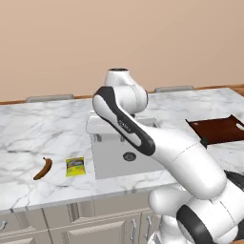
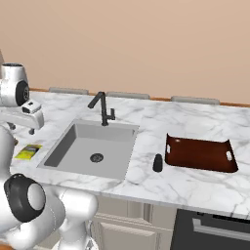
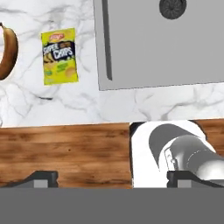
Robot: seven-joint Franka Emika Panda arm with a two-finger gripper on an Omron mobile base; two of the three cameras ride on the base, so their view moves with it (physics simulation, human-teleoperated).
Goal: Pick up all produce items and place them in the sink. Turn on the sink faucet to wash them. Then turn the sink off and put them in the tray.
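The banana [image 1: 43, 168], brownish-orange with dark ends, lies on the marble counter left of the sink [image 1: 109, 162]. In the hand view the banana [image 3: 8, 51] sits at the left edge, with the grey sink [image 3: 153, 52] to the right. My gripper [image 2: 21, 128] hovers high above the counter's front edge by the sink's left side, open and holding nothing; its fingertips [image 3: 41, 178] stand wide apart. The black faucet [image 2: 102, 108] stands behind the sink [image 2: 73, 141]. The reddish-brown tray [image 2: 200, 155] lies to the right, apart from the basin.
A flat yellow snack packet [image 1: 75, 166] lies between the banana and the sink, also seen from the hand [image 3: 60, 56]. A small dark bottle [image 2: 157, 163] stands between sink and tray. Cabinet fronts run below the counter edge, with wooden floor [image 3: 65, 153] beneath.
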